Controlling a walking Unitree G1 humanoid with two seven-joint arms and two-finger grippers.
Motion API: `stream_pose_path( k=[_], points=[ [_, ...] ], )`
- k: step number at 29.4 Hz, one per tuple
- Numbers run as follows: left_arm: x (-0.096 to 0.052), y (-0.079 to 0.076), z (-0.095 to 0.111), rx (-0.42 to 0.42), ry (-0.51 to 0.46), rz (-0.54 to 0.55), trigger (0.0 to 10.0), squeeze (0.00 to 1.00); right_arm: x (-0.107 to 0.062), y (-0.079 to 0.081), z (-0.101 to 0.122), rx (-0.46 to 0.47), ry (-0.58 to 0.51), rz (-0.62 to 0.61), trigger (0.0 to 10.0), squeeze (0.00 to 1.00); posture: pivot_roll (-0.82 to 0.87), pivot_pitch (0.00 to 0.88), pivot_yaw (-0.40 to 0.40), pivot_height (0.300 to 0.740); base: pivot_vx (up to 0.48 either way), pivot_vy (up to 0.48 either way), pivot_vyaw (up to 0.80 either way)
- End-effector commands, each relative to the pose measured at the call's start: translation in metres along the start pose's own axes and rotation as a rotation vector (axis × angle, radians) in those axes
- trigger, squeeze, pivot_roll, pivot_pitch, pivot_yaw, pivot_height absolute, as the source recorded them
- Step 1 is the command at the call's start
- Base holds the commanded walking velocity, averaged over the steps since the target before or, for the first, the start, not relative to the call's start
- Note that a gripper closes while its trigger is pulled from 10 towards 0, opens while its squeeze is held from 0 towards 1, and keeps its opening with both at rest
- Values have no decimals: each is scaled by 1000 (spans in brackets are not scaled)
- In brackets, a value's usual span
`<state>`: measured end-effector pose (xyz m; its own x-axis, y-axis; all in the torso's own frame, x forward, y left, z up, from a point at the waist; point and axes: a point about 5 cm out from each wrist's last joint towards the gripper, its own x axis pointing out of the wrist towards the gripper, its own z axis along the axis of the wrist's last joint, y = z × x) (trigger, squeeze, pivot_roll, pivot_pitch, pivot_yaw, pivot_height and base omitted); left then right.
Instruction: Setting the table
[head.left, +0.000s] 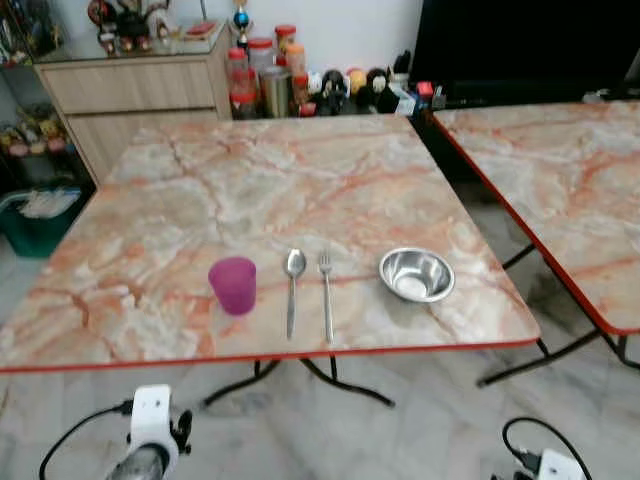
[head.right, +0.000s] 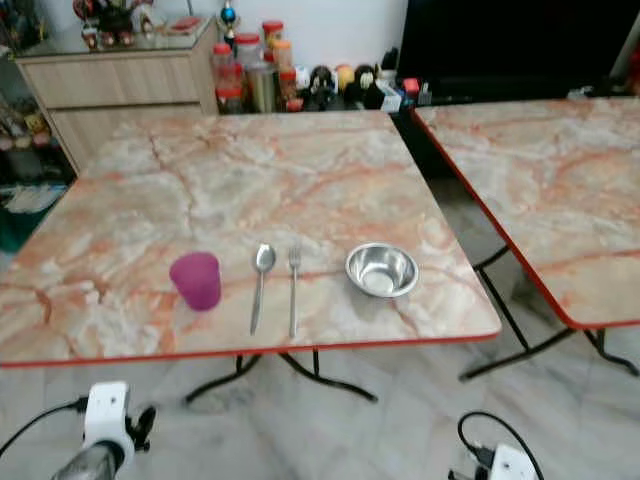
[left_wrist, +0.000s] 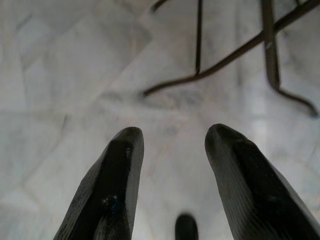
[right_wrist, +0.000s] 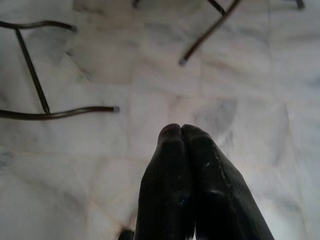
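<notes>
Marble bench with purple cup, spoon, fork and steel bowl in 1 row near front edge, left claw wide apart above floor, right claw pressed closed, holding nothing

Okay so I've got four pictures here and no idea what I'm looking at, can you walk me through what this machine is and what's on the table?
It's a two-armed robot. The two upper pictures come from cameras on its head, looking down at a marble-patterned table. Along the near edge lie a purple cup, a spoon, a fork and a steel bowl. The two lower pictures come from wrist cameras pointing at the floor. The left gripper has its black fingers apart; the right gripper has them pressed together. Neither holds anything.
</notes>
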<state>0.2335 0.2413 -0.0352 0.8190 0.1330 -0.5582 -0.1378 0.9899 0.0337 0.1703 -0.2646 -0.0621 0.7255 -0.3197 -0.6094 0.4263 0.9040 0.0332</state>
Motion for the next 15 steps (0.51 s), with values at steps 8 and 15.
stream_pose_path(
  k=[8,15],
  points=[
    [-2,3,-5,15,25,3,10000,0,-22,-17,21,-25,-269,-34,10000,0,-54,62,-12,740,0,0,0],
    [-1,4,-3,18,26,2,10000,0,-55,-14,61,-96,-460,-50,10000,0,-67,74,-8,740,0,0,0]
  ],
)
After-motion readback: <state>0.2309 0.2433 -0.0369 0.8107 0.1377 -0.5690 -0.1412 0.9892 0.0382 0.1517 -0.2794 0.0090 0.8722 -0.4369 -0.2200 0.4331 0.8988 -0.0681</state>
